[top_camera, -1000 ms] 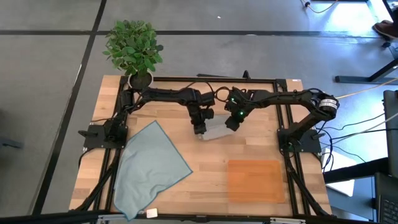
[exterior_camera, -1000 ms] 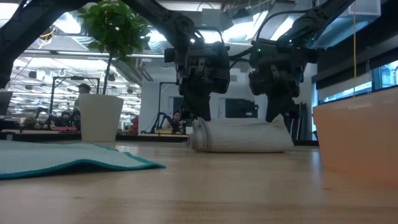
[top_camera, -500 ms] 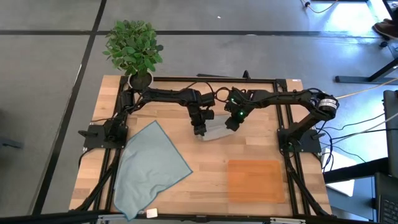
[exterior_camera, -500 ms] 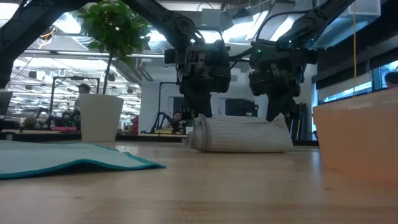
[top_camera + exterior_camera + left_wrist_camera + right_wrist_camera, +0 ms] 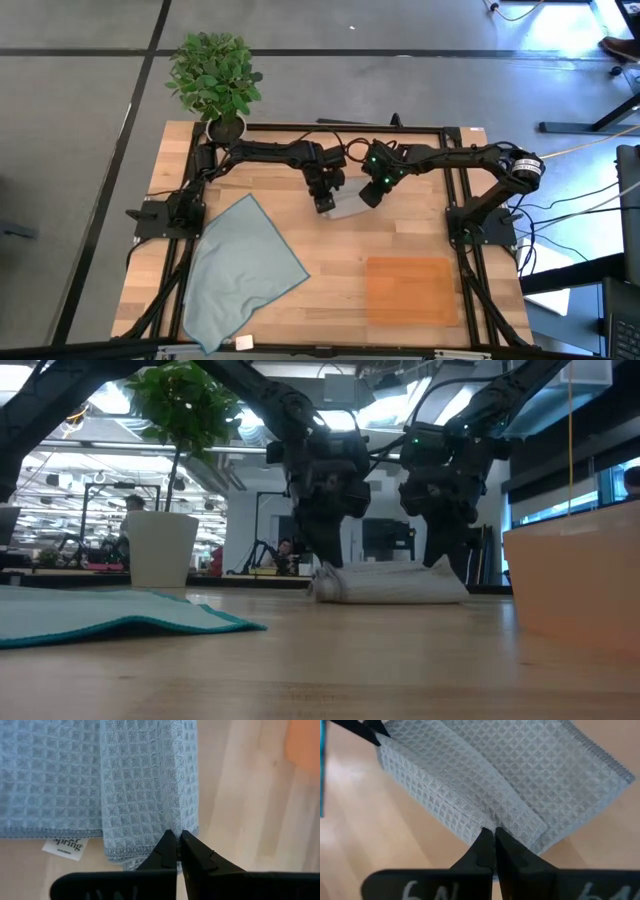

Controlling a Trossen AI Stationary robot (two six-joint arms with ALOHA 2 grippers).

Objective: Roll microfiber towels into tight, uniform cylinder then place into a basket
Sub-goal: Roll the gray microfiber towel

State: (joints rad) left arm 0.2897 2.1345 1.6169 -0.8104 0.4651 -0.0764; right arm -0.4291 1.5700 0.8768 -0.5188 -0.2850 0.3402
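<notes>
A light grey microfiber towel (image 5: 348,208), partly rolled, lies on the table's far middle part; in the low view it is a low, flattish roll (image 5: 390,585). My left gripper (image 5: 324,203) is shut at the roll's left end and my right gripper (image 5: 371,197) is shut at its right end. A pale blue-grey towel (image 5: 245,265) lies spread flat at the near left. The orange-brown basket (image 5: 410,290) sits at the near right. My left gripper touches the rolled strip of the grey towel (image 5: 165,820) near its left end with its shut fingertips, slanting down from above. The towel lies on the table. My right gripper sets its shut fingertips on the rolled fold (image 5: 490,817) near the right end, slanting down from above. The towel rests on the table under them.
A potted plant (image 5: 213,75) in a white pot (image 5: 160,548) stands at the far left corner. A black frame (image 5: 300,128) runs around the table's edge. Bare wood lies between the grey towel and the basket.
Both grippers have tipped a little over the grey towel and stayed shut. The roll under them stands lower and flatter than a second ago and looks shorter from near to far.
</notes>
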